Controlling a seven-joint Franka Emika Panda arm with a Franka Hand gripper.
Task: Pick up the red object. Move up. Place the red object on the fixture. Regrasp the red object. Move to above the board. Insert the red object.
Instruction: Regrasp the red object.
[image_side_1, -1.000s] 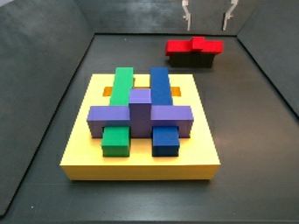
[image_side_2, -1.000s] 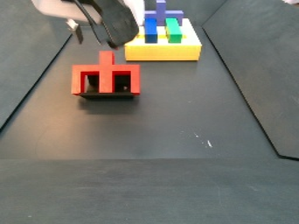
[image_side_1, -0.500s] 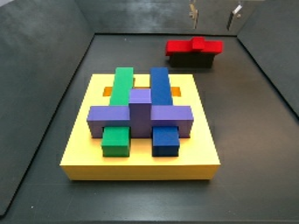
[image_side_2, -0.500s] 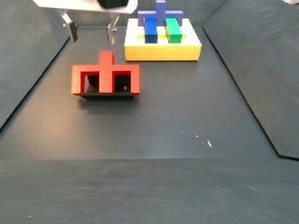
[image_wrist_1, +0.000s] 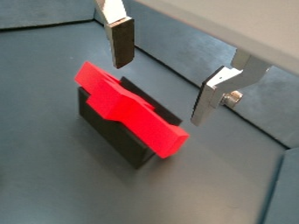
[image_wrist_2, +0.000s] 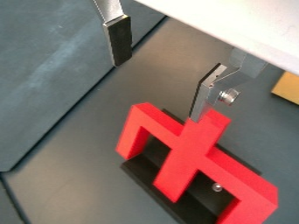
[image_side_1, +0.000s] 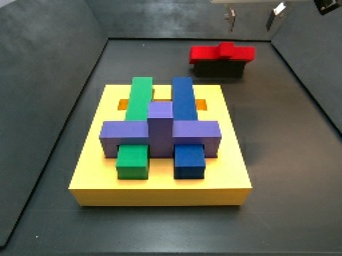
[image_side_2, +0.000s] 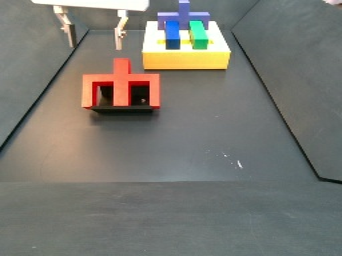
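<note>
The red object (image_side_1: 221, 51) rests on the black fixture (image_side_1: 221, 70) at the far right of the floor, with its stem pointing away from the legs (image_side_2: 123, 90). My gripper (image_side_1: 254, 14) hangs open high above it, with nothing between the fingers (image_wrist_1: 121, 39). In both wrist views the red object (image_wrist_1: 128, 109) (image_wrist_2: 187, 157) lies below the gripper (image_wrist_1: 163, 70) (image_wrist_2: 162, 66), apart from it, on the fixture (image_wrist_1: 117, 138) (image_wrist_2: 149, 171). The yellow board (image_side_1: 94, 175) carries a purple block (image_side_1: 160, 130), and it also shows behind the gripper (image_side_2: 94, 28) as a yellow slab (image_side_2: 187, 58).
Dark walls enclose the black floor on all sides. Green (image_side_1: 134, 160) and blue (image_side_1: 190, 158) blocks stand on the board beside orange slots (image_side_1: 123, 104). A small white speck (image_side_2: 234, 160) marks the floor.
The gripper has drawn away from the red object, which stays on the fixture. It now hangs at about the same height, slightly tilted, both fingers apart.
</note>
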